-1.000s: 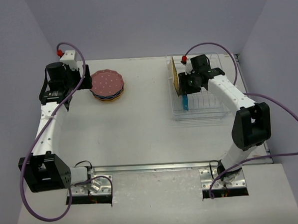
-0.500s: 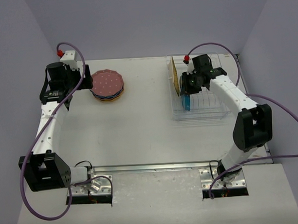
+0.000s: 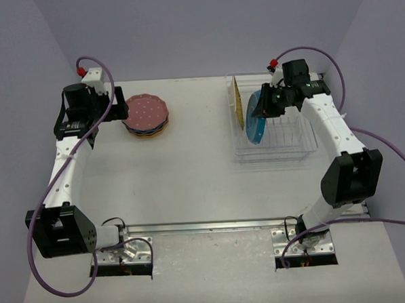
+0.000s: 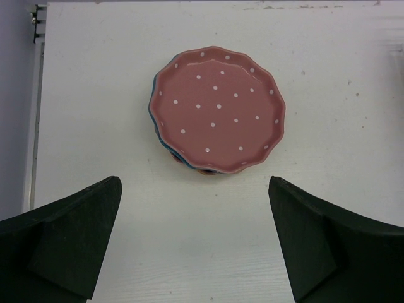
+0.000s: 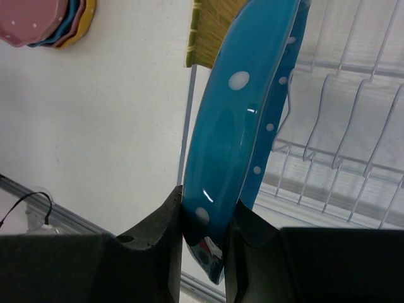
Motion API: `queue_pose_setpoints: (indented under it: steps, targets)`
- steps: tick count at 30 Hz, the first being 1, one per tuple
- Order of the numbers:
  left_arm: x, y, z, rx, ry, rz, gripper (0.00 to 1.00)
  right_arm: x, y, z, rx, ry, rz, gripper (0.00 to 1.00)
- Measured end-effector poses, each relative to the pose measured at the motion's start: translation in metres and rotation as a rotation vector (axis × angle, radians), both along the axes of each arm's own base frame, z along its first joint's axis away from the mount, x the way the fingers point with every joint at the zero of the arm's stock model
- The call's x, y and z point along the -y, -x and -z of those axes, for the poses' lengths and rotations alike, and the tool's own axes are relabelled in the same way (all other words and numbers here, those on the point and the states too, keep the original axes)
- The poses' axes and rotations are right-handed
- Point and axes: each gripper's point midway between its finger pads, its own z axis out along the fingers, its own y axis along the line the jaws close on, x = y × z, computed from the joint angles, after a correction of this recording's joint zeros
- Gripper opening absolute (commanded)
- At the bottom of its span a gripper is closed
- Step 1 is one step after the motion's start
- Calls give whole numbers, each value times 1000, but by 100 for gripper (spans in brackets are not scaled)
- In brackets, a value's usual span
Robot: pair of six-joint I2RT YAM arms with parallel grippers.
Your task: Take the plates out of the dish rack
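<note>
My right gripper (image 3: 268, 102) is shut on a teal-blue polka-dotted plate (image 3: 256, 119) and holds it on edge, lifted above the clear dish rack (image 3: 274, 151). In the right wrist view the plate (image 5: 243, 126) sits clamped by its rim between my fingers (image 5: 167, 243). A yellow-orange plate (image 3: 237, 102) stands upright at the rack's left end, and shows in the wrist view (image 5: 211, 31). A stack of plates with a pink one on top (image 3: 146, 114) lies at the back left. My left gripper (image 4: 196, 243) is open and empty, hovering just short of that stack (image 4: 218, 108).
The rack's thin upright dividers (image 5: 341, 120) stand to the right of the held plate. The table's back edge and purple walls are close behind the rack and the stack. The stack also shows at the right wrist view's top left corner (image 5: 50, 22).
My right gripper has risen, lifting the teal-blue plate up out of the rack's dividers. The left arm has not moved.
</note>
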Motion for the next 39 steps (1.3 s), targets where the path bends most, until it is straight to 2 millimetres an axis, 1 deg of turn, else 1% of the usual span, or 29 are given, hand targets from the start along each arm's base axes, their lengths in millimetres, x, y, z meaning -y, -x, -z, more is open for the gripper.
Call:
queue_pose_setpoints:
  steps: [7,13,16,19,20,22,25,28,30,31,35,39]
  targets:
    - [5,-1,-10,8,31,13,100,-2,-4,-31,71,-14,-44,0]
    - [14,2,-8,-4,60,48,100,0,-1,-67,212,26,-127,0]
    - [21,4,-9,-10,85,78,100,0,5,-83,293,65,-188,0]
    - [29,5,-16,-5,119,109,100,-2,17,-99,418,138,-286,0]
    - [32,5,-19,-2,136,122,100,-6,22,-103,471,170,-328,0]
    - [40,7,-23,1,169,151,100,-20,40,-107,588,261,-443,0]
    - [54,11,-26,-10,226,201,99,-55,75,-104,751,352,-660,0]
    - [70,17,-25,-30,275,258,94,-82,106,-88,894,426,-865,0]
    - [88,23,-26,-44,311,330,93,-94,119,-72,984,506,-985,0]
    - [102,29,-27,-53,336,388,93,-98,124,-64,1024,554,-1035,0]
    - [142,51,-22,-107,413,556,93,-109,139,-34,1206,728,-1222,0]
    - [165,71,-16,-169,467,664,92,-117,152,-13,1414,868,-1362,0]
